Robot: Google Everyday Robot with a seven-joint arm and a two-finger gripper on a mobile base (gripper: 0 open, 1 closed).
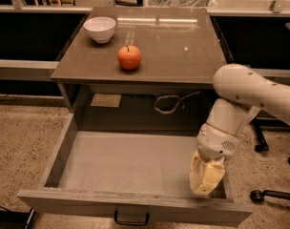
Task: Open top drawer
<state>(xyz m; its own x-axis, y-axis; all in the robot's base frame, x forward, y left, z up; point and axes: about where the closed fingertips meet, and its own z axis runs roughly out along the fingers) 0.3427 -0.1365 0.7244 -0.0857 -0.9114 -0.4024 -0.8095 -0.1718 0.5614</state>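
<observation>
The top drawer (135, 208) stands pulled far out from under the grey-brown counter, showing its pale grey inside (126, 161). Its black bar handle (131, 219) sits at the centre of the front, at the bottom of the view. My gripper (204, 185) hangs from the white arm (240, 94) and reaches down inside the drawer at its front right corner, its yellowish fingers (205, 174) close to the inner face of the drawer front. The two lower drawers are out of view.
A red apple (129, 57) and a white bowl (99, 28) sit on the countertop (183, 46). A loose cable (173, 102) hangs in the cavity behind the drawer. Chair bases (274, 194) stand on the speckled floor to the right.
</observation>
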